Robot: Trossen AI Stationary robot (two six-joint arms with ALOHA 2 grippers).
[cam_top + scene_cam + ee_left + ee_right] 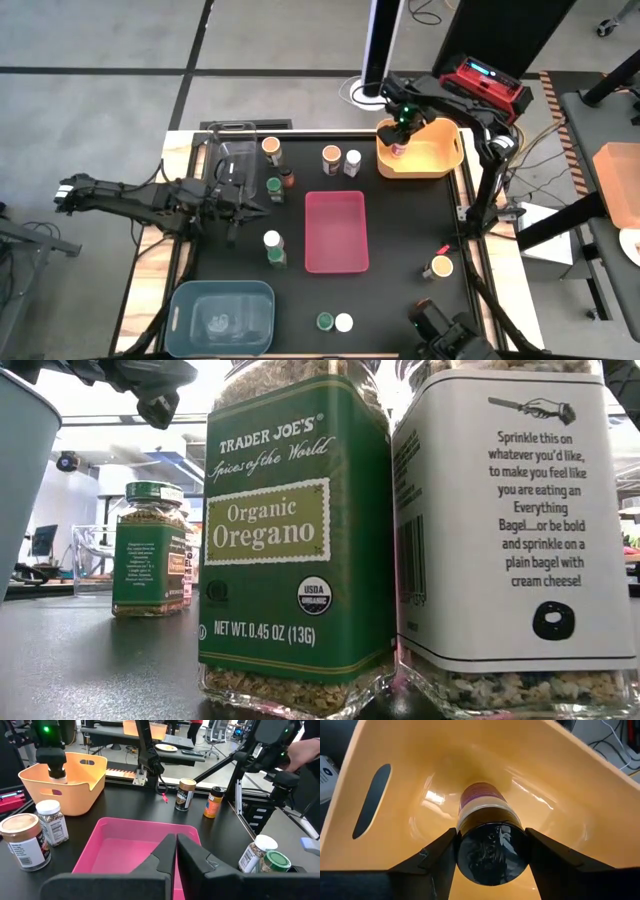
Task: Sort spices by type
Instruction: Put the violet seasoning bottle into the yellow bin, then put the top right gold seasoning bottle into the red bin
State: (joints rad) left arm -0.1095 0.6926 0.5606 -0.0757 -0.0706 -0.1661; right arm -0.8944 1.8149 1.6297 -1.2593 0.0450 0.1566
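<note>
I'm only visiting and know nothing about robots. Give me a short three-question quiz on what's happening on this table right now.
1. True or false: the right gripper has a black-lidded jar between its fingers, inside the yellow bin.
2. Which bin lies in the middle of the table? A) blue B) pink C) clear
3. Fill in: the big green label in the low view reads Organic ____.

Key
1. True; the fingers flank the lid.
2. B, the pink bin; it has no jars in it.
3. Oregano, on the green jar.
</note>
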